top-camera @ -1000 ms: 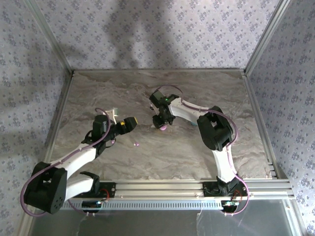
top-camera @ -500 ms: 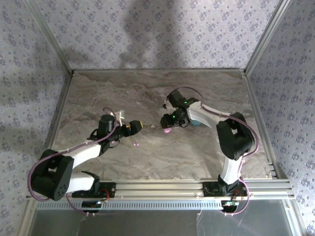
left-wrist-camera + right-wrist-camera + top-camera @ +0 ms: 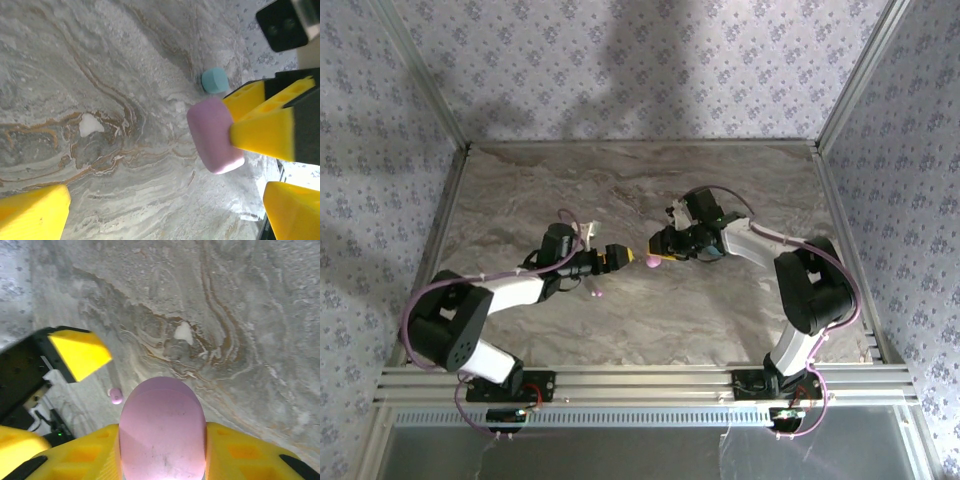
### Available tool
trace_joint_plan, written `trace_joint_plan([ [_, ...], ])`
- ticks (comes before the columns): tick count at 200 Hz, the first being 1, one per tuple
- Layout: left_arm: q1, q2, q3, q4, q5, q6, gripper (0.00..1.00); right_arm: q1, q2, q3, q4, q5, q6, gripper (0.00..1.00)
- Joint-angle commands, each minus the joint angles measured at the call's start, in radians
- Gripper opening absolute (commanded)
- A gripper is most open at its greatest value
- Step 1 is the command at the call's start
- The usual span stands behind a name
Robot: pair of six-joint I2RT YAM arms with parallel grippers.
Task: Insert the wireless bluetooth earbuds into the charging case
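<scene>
Earbuds are hard to find from my station: I can pick out one tiny glossy pink bud (image 3: 116, 395), round and far smaller than the case, lying loose on the grey marble table (image 3: 260, 315). From the overhead camera the same pink bud (image 3: 595, 292) sits near the middle of the table, just to the near side of the left gripper (image 3: 625, 257) and apart from it. The right gripper (image 3: 663, 250) is clamped on the pink oval case (image 3: 653, 262). On its wrist camera the smooth, matte pink oval case (image 3: 162, 410) is squeezed between the two yellow pads (image 3: 235, 452), its rounded end pointing away from the camera. I cannot tell whether the case touches the table. The left gripper (image 3: 165, 205) faces it from the left with its jaws spread wide and nothing between them. Through its camera the pink oval case (image 3: 215, 135) hangs just ahead of that gap, pinched by the right gripper's yellow fingers (image 3: 260, 132). A teal oval case (image 3: 215, 80) lies on the table beyond it, apart from both grippers. One yellow finger of the left gripper (image 3: 80, 350) shows on the right wrist camera, left of the bud — close to it, not touching. A small white chip (image 3: 183, 332) marks the marble farther out.
</scene>
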Motion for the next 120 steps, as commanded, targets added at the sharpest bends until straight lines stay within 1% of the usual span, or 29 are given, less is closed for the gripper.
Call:
trace_joint_plan([
  [1, -0.003, 0.043, 0.038, 0.065, 0.087, -0.029, 0.98, 0.002, -0.038, -0.020, 0.090, -0.076, 0.073, 0.39],
  [40, -0.001, 0.092, 0.051, 0.105, 0.128, -0.058, 0.97, 0.013, -0.040, -0.033, 0.137, -0.096, 0.121, 0.38],
  [99, 0.000, 0.099, 0.053, 0.104, 0.126, -0.057, 0.97, 0.042, -0.031, -0.026, 0.148, -0.098, 0.135, 0.38],
  [120, 0.008, 0.098, 0.044, 0.115, 0.121, -0.064, 0.93, 0.050, -0.029, -0.031, 0.157, -0.101, 0.142, 0.38],
])
